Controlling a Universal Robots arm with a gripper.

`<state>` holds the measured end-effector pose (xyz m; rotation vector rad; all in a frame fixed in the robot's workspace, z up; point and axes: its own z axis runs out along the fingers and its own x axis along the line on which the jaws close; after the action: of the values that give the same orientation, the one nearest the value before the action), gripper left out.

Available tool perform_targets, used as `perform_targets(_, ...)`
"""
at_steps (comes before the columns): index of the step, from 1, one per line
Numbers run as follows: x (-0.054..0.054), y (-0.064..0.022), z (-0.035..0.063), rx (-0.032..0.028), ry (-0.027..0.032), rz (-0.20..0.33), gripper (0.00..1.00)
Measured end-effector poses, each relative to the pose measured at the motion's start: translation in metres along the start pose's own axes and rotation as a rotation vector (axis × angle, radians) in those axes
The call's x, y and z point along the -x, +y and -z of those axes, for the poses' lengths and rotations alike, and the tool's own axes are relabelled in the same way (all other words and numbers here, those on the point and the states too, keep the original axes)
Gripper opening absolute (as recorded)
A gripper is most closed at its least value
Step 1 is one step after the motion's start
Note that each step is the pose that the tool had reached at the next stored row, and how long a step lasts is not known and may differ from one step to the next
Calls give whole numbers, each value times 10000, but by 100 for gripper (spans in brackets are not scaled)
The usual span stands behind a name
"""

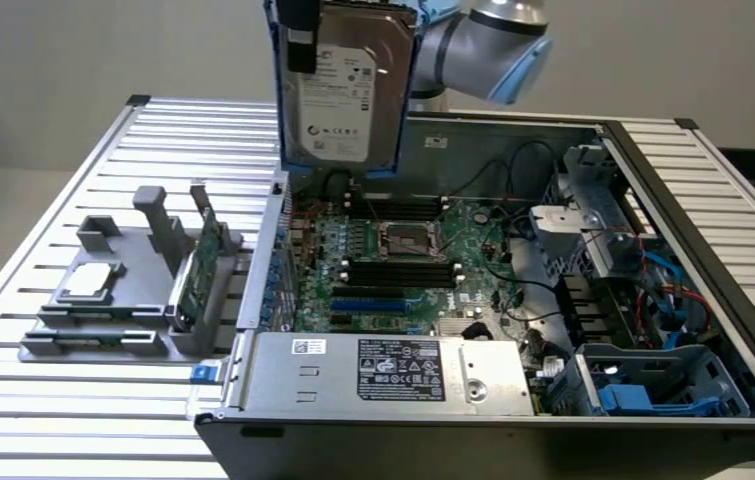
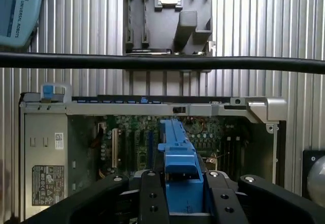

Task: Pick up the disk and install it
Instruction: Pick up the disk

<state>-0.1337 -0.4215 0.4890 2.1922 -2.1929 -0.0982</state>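
pick-up: done | gripper clamped on disk, held upright above open computer case | install: not yet seated

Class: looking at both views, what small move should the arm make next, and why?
Probably carry the disk toward the drive bay at the exterior view's right: the gripper holds it upright, high above the motherboard, not the bay.

surface: slatted metal table | exterior view's right: open computer case | exterior view's left: grey fixture block
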Motion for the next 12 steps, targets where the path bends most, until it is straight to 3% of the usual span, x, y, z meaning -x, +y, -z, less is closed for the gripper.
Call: perform_targets(12, -244, -496, 55, 4, -1, 0, 33)
